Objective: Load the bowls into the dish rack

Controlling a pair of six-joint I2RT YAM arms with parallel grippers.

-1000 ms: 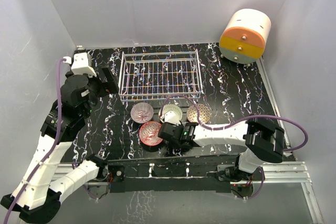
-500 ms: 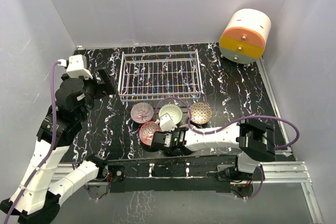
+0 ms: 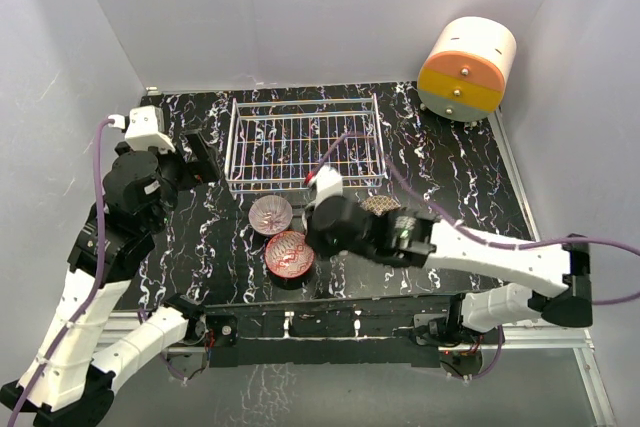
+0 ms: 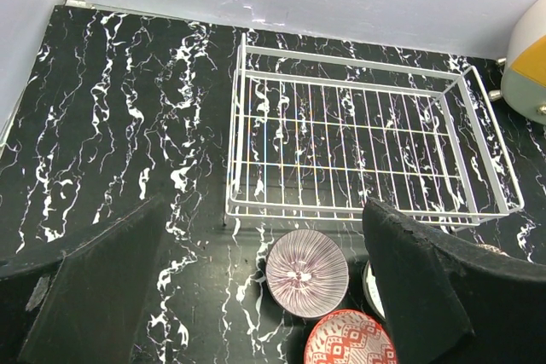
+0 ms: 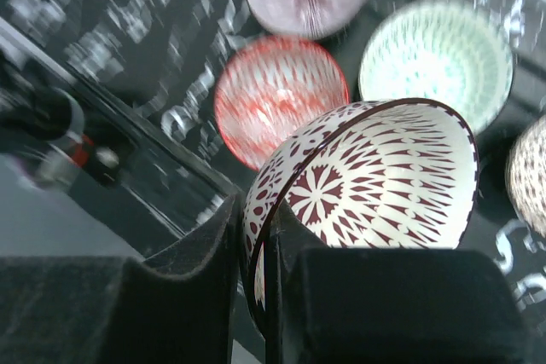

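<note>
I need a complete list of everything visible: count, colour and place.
dish rack: one, white, far middle, empty.
pinkish bowl: one, before the rack.
red bowl: one, nearest the arms.
pale green bowl: one, beside the red one.
brown-and-white bowl: one, rightmost, set down.
held bowl: one, brown-and-white, tilted, gripped at its rim.
drawer unit: one, orange-cream, far right.
table: black marbled.
left gripper: open, left of rack.
right gripper: shut on held bowl.

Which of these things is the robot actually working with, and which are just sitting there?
Part of the job:
dish rack
pinkish bowl
red bowl
pale green bowl
brown-and-white bowl, clamped by its rim in the right gripper
second brown-and-white bowl

Just lying about:
round orange-and-cream drawer unit
</note>
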